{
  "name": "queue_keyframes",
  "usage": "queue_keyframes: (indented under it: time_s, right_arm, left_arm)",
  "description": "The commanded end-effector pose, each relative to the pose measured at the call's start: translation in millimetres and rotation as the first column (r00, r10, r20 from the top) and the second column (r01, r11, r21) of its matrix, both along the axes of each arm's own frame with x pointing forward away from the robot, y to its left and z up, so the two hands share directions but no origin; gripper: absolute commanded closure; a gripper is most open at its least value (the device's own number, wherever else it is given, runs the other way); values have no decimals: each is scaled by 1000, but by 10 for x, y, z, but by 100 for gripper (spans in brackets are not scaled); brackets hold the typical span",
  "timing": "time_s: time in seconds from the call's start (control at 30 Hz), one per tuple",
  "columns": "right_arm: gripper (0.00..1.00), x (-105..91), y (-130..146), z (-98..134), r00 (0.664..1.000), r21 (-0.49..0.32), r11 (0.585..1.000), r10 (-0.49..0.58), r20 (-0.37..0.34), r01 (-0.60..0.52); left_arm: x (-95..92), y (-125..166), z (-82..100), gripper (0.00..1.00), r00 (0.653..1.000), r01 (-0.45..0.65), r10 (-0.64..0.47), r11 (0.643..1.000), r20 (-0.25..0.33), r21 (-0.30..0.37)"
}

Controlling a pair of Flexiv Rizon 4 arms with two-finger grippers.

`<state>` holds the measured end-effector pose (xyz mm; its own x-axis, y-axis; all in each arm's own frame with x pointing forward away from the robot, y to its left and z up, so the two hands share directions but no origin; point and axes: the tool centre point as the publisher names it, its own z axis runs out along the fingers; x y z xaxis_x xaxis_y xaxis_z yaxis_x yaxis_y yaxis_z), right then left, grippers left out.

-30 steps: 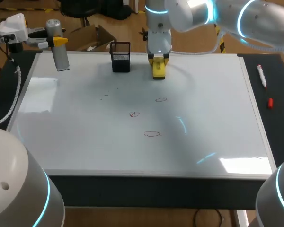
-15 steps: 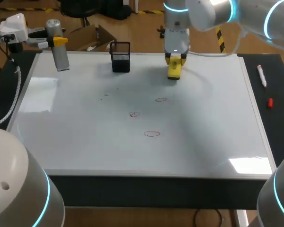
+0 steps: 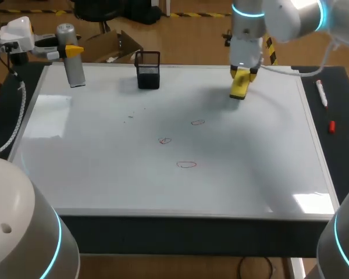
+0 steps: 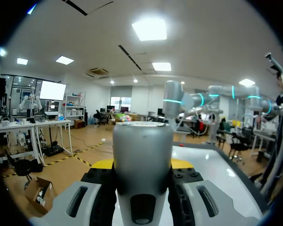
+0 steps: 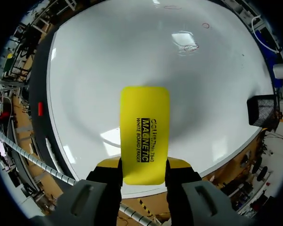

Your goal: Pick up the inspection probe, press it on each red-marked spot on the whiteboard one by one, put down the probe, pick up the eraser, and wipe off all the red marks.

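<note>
A grey cylindrical probe (image 3: pixel 70 61) hangs over the whiteboard's (image 3: pixel 104 168) far left corner, with my left gripper (image 3: pixel 70 51) shut on it. In the left wrist view the probe (image 4: pixel 142 155) fills the gap between the fingers of that gripper (image 4: pixel 142 165). My right gripper (image 3: pixel 242 74) is shut on a yellow eraser (image 3: pixel 239 85) above the board's far right part. The right wrist view shows the eraser (image 5: pixel 145 132) sticking out ahead of the right gripper (image 5: pixel 144 165). Three red marks (image 3: pixel 198 122), (image 3: pixel 165 140), (image 3: pixel 187 164) lie mid-board, ahead of the eraser as red marks (image 5: pixel 190 47).
A black mesh basket (image 3: pixel 148 71) stands at the board's far edge, between the two grippers. On the black mat to the right lie a marker pen (image 3: pixel 321 93) and a red cap (image 3: pixel 332 127).
My right arm has carried the eraser to the right along the back of the board. The left arm and the probe have stayed where they were.
</note>
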<state>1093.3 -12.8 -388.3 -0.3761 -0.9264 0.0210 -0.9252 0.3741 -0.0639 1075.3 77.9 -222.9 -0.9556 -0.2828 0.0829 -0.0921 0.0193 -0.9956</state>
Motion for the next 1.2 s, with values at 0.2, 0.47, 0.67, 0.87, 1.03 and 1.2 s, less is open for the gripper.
queue_keyframes:
  time_s: [0.2, 0.47, 0.67, 0.87, 1.03, 1.2]
  right_arm:
    - [100, -110, -707, 148, 996, 24, 996, -83, 36, 82]
    - [100, -24, -932, 160, 994, 46, 994, -101, 27, 100]
    - [100, 18, -936, 158, 995, 60, 994, -94, 18, 93]
    - [100, 69, -880, 184, 997, 63, 996, -71, 11, 70]
    - [100, 61, -846, 235, 997, 71, 996, -63, 33, 61]
    - [100, 61, -846, 235, 997, 71, 996, -63, 33, 61]
  left_arm:
    - [-19, -5, 14, 100, 1000, -5, 5, 1000, 2, 1]
    - [-19, -5, 14, 100, 1000, -5, 5, 1000, 2, 1]
    - [-19, -5, 14, 100, 1000, -5, 5, 1000, 2, 1]
    - [-19, -5, 14, 100, 1000, -5, 5, 1000, 2, 1]
    - [-19, -5, 14, 100, 1000, -5, 5, 1000, 2, 1]
    - [-19, -5, 14, 100, 1000, -5, 5, 1000, 2, 1]
